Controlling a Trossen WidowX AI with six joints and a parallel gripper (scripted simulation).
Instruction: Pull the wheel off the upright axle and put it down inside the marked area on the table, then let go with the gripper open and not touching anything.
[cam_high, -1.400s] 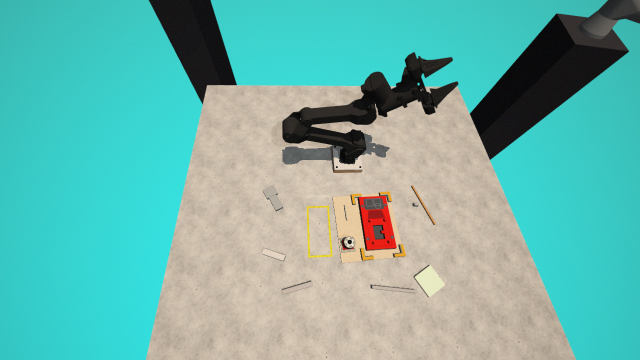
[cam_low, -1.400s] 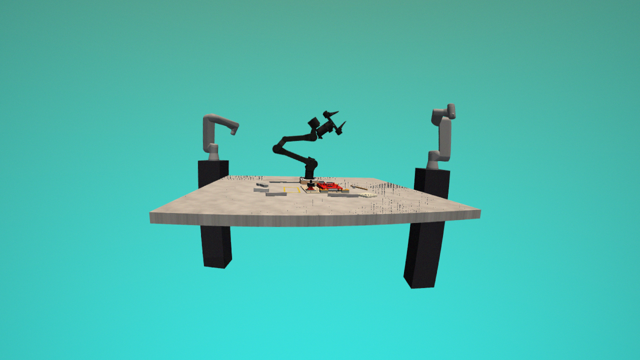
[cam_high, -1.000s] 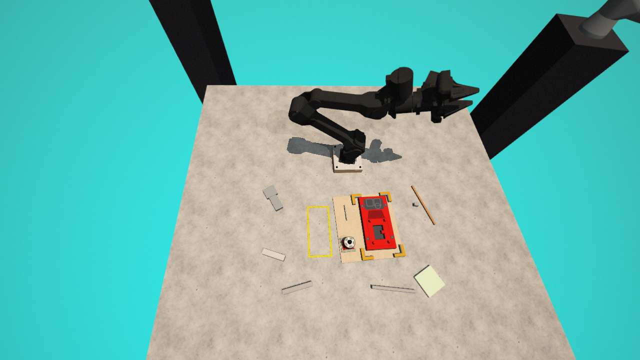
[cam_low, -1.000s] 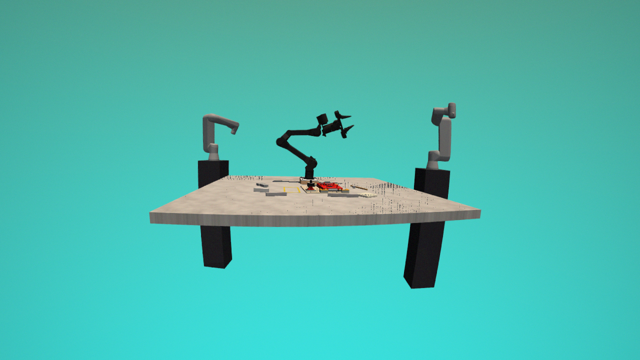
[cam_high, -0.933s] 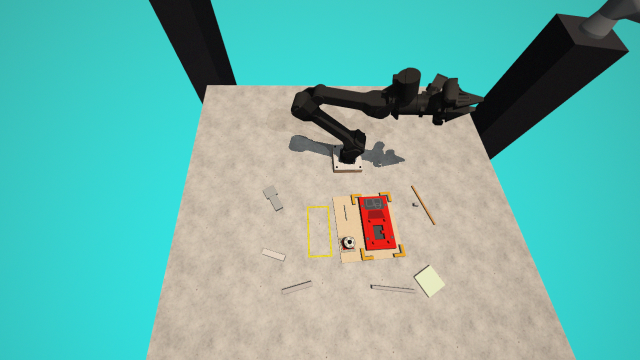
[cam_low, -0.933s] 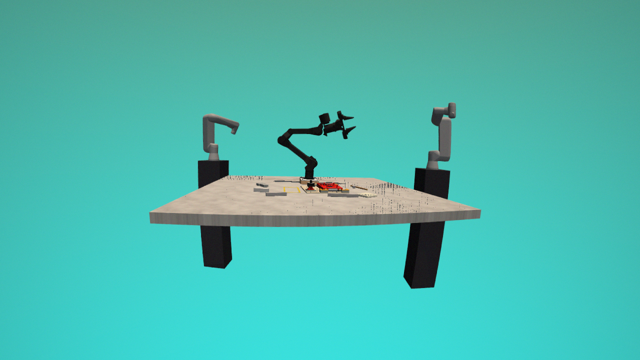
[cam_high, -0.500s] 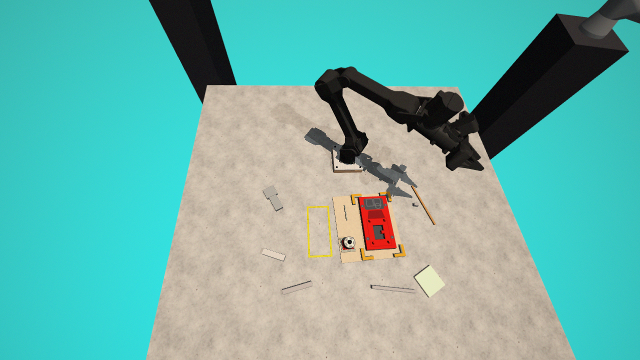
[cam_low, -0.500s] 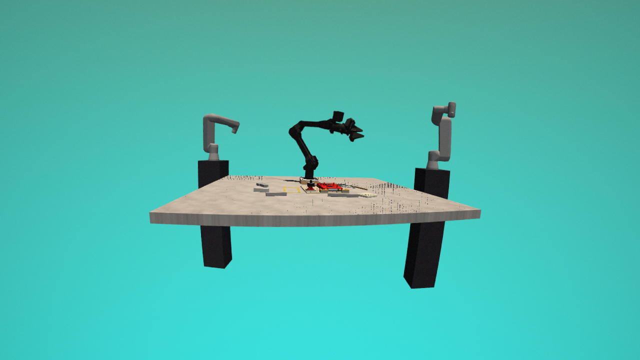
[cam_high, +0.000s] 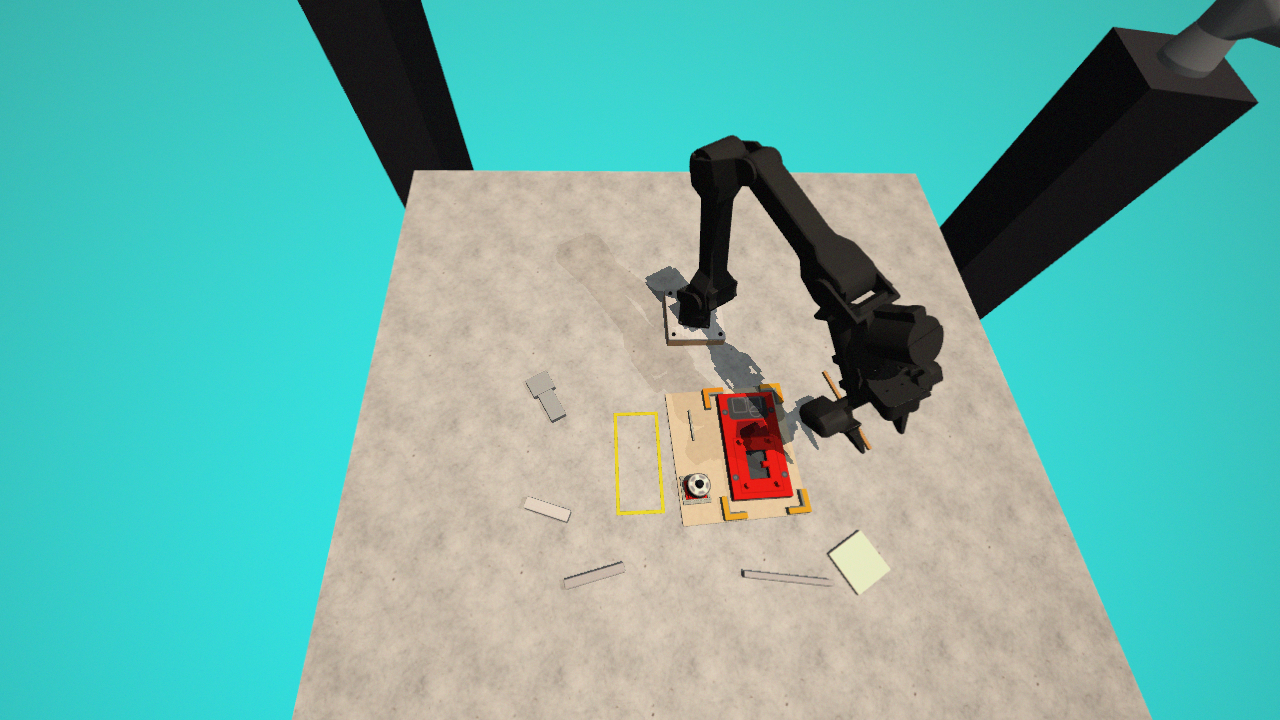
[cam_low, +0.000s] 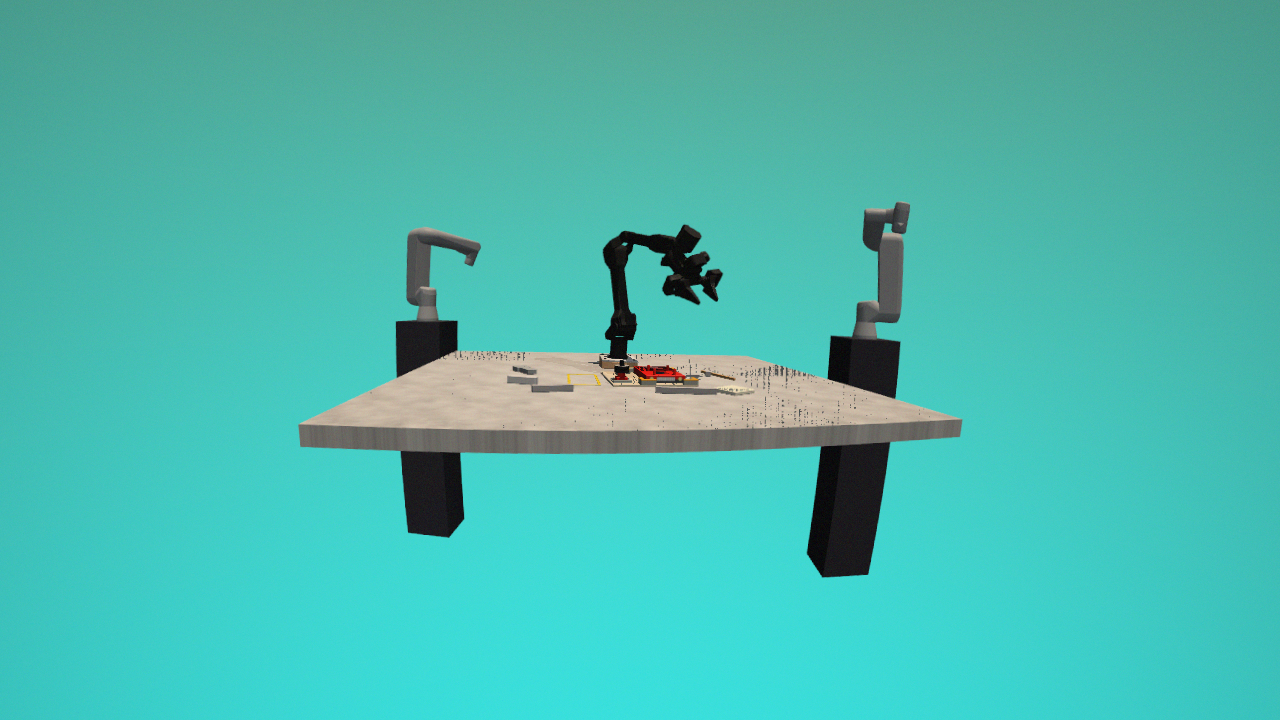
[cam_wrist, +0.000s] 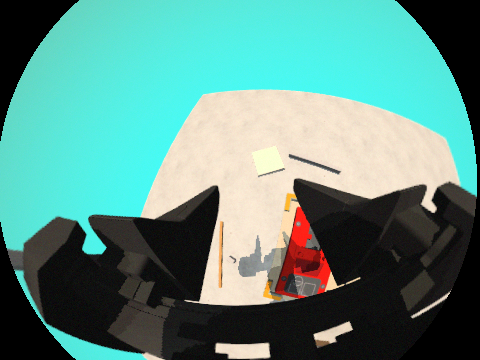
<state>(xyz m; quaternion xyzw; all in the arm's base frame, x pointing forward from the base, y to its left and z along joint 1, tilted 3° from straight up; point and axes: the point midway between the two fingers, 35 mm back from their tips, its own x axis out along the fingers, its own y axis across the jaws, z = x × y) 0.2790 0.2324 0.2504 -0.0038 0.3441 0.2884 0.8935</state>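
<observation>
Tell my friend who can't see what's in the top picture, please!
A black robot arm holds its open, empty tool above a table. A wheel sits on a wooden board beside a red panel, outside a yellow outlined box.
</observation>
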